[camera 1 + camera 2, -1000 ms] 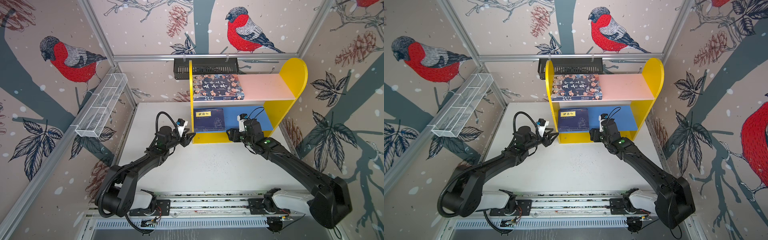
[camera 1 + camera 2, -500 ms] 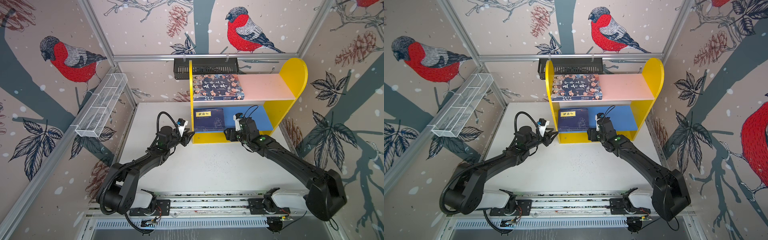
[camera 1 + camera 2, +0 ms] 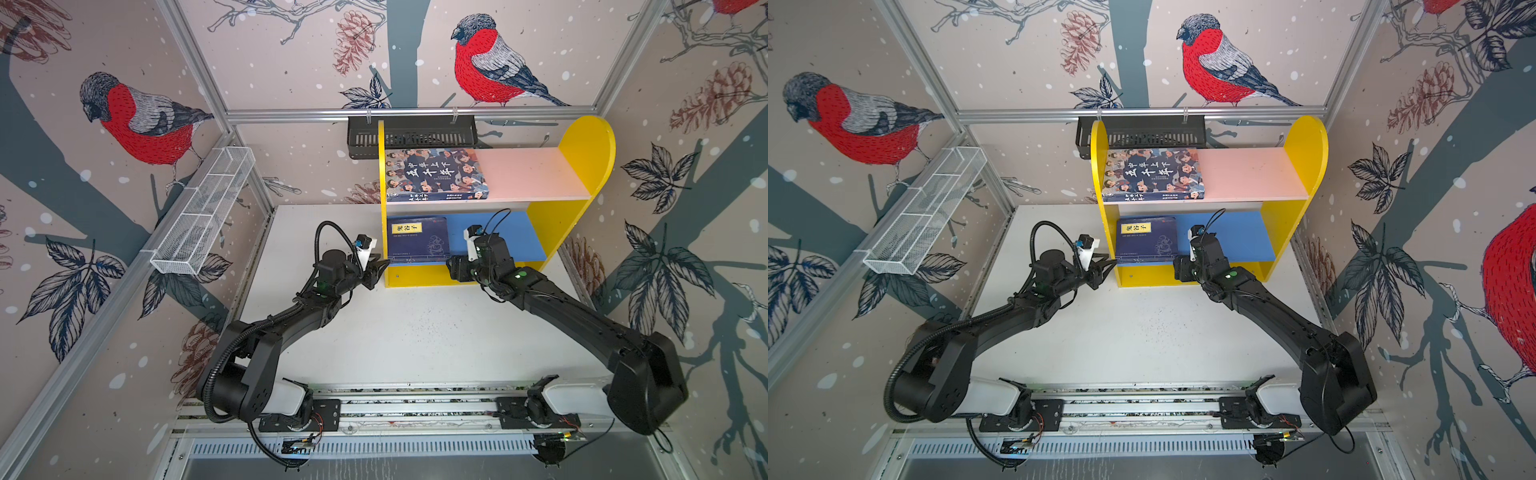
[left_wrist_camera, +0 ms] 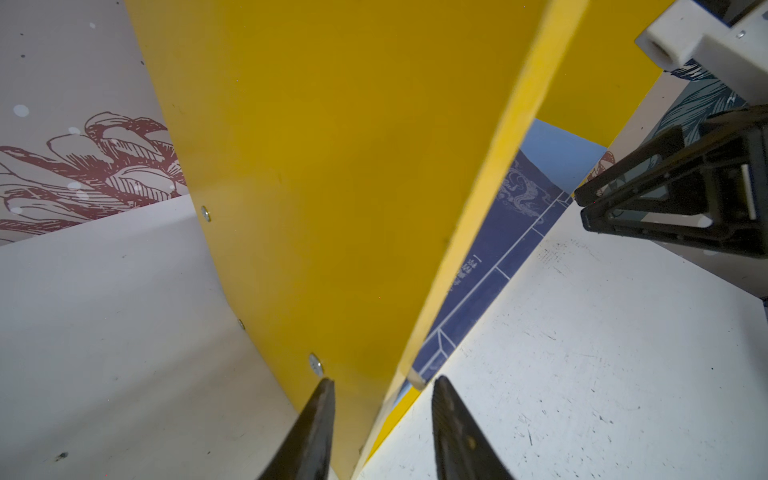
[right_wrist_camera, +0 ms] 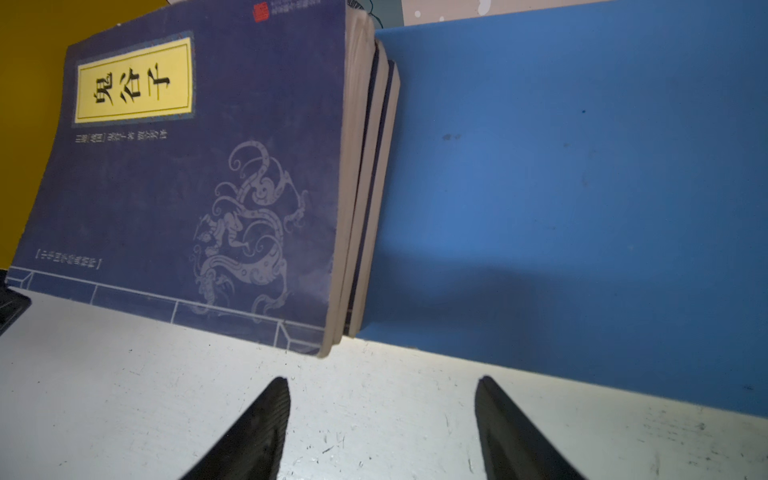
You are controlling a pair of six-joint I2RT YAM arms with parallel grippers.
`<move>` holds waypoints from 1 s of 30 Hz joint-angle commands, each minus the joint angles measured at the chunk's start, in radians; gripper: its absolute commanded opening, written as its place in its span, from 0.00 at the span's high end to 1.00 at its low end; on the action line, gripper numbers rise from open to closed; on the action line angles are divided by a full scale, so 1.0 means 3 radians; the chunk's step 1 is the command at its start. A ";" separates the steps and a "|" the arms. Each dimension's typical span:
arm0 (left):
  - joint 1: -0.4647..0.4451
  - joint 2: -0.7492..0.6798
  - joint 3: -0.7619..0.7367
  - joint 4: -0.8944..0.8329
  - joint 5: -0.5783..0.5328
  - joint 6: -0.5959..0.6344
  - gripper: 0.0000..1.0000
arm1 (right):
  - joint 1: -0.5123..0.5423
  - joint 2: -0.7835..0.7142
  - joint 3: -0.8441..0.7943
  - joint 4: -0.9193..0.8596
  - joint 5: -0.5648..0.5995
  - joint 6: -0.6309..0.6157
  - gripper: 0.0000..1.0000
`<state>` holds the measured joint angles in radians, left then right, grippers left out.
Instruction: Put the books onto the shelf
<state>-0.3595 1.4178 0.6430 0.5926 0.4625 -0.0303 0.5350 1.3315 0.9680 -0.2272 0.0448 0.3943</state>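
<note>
Books (image 3: 417, 241) lying on shelf (image 3: 582, 149), left fingers (image 4: 316, 428) parted astride its side panel (image 4: 332, 166), right fingers (image 5: 257, 432) spread, empty

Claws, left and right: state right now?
Left claw: open, jaws either side of the shelf's yellow side panel, nothing held.
Right claw: open, empty, facing the navy books.

Yellow label (image 5: 134, 79) on the top navy paperback (image 5: 187, 199) read 鬼谷子, cartoon-faced book (image 3: 434, 172) bore 中华上下五千年 on cover and spine, smaller print stayed illegible.
</note>
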 commanded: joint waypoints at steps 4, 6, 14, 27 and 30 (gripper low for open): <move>-0.0008 0.0025 0.0029 0.0179 0.0000 -0.0043 0.61 | 0.0006 0.0048 0.0060 0.0041 0.0064 -0.0051 0.28; -0.0008 0.0038 0.0044 0.0166 -0.0013 -0.0045 0.61 | 0.0006 0.0073 0.0075 0.0041 0.0063 -0.0056 0.28; -0.0008 0.0053 0.0053 0.0167 -0.0016 -0.0033 0.64 | 0.0011 0.0134 0.0142 0.0031 0.0058 -0.0067 0.28; -0.0010 0.0060 0.0053 0.0157 -0.0041 -0.0042 0.64 | 0.0011 0.0202 0.0199 -0.0019 0.0081 -0.0106 0.28; -0.0008 0.0053 0.0052 0.0157 -0.0043 -0.0047 0.64 | 0.0011 0.0221 0.0225 -0.0035 0.0078 -0.0107 0.28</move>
<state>-0.3603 1.4330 0.6514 0.5926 0.4583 -0.0376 0.5354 1.3922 1.0245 -0.2310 0.0551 0.3676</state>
